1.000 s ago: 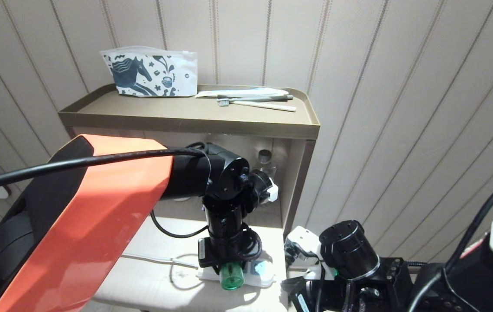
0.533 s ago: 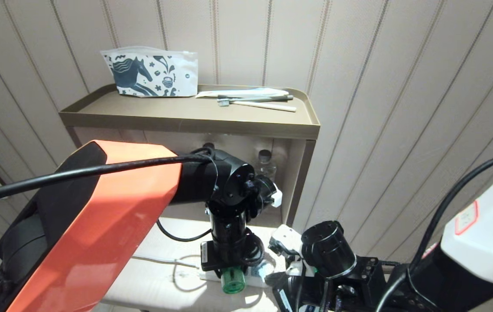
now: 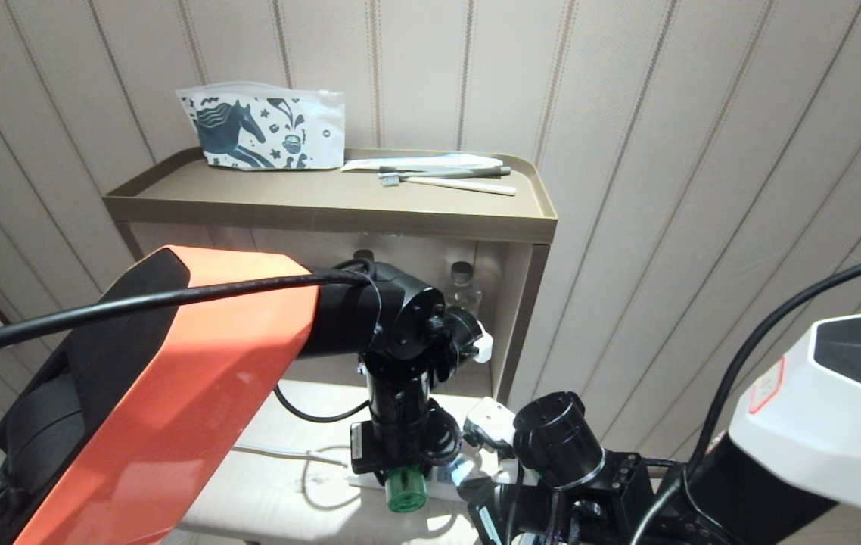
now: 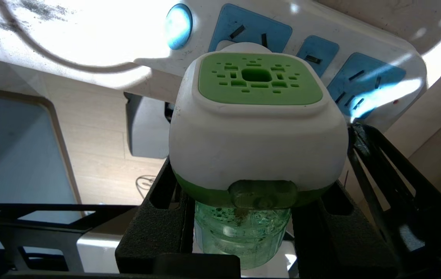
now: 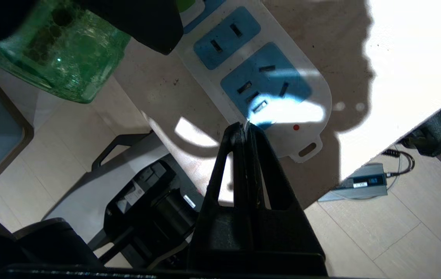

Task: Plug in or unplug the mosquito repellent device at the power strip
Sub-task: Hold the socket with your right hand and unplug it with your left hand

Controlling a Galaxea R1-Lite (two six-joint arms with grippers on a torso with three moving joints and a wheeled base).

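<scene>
The mosquito repellent device (image 4: pixel 257 116) has a white head with a green vent plate and a clear green bottle (image 4: pixel 243 236). My left gripper (image 4: pixel 243 221) points down, shut on the bottle's neck, one black finger (image 4: pixel 154 228) on each side. The device's head lies against a blue socket of the white power strip (image 4: pixel 321 35); its prongs are hidden. In the head view the device (image 3: pixel 406 490) hangs at the front edge of the strip (image 3: pixel 442 493). My right gripper (image 5: pixel 245 126) is shut and empty, its tip at the end socket of the strip (image 5: pixel 309 116).
The strip lies on a low pale shelf (image 3: pixel 271 492) with a white cord (image 3: pixel 302 458) looping left. A water bottle (image 3: pixel 463 284) stands in the niche behind. On the cabinet top (image 3: pixel 324 212) lie a printed pouch (image 3: pixel 264 125) and toothbrushes (image 3: pixel 446 178). A grey adapter (image 5: pixel 356 184) lies on the floor.
My right arm has swung left and forward, bringing its shut gripper to the right end of the strip. The left gripper has kept its hold on the device with no visible move.
</scene>
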